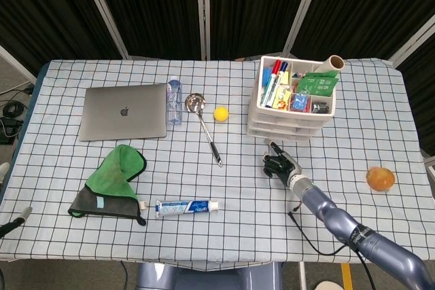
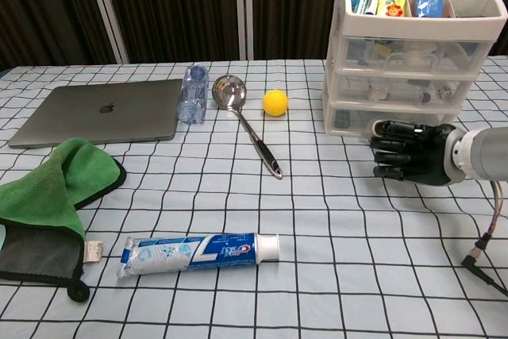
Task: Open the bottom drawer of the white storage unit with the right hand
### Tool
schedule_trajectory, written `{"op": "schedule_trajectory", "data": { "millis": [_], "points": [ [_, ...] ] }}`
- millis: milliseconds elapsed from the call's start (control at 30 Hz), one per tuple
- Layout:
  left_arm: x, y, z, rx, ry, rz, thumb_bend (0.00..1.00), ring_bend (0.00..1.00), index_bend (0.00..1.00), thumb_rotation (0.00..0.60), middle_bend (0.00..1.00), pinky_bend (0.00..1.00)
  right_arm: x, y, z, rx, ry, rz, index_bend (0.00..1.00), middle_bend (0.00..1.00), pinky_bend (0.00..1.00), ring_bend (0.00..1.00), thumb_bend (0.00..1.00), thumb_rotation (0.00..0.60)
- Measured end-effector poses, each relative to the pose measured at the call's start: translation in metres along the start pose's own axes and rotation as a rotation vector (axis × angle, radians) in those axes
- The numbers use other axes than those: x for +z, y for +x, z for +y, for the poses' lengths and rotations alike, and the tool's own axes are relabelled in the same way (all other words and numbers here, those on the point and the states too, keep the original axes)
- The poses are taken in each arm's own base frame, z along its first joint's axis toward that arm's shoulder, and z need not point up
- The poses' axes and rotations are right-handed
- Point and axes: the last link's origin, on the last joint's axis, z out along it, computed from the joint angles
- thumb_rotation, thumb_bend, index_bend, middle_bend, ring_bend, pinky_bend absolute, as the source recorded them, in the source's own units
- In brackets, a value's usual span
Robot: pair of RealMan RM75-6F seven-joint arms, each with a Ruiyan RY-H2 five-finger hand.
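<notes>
Right hand at bottom drawer
Black right hand point(image 2: 409, 161), fingers spread, empty, just before white plastic storage unit's point(image 2: 409, 53) closed bottom drawer point(image 2: 357, 121).

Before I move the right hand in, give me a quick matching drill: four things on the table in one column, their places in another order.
Things:
1. yellow ball
2. toothpaste tube
3. green cloth
4. right hand

Places:
A. just in front of the white storage unit
B. right of the ladle bowl
C. below the laptop in the head view
D. on the near part of the table, right of the cloth

Pairs: 1-B, 2-D, 3-C, 4-A
</notes>
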Motion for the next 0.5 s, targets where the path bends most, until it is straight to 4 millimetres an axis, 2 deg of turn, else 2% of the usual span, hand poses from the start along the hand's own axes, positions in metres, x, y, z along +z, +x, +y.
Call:
{"op": "schedule_trajectory", "data": {
  "millis": [500],
  "points": [
    [0.001,-0.003,0.0014,-0.005,-0.007,-0.02,0.0,0.0,0.0,0.6,0.0,0.0,0.0062,0.0064,-0.002,-0.005,0.026,0.033,0.05,0.98,0.88,0.98,0.59,0.6]
  ]
}}
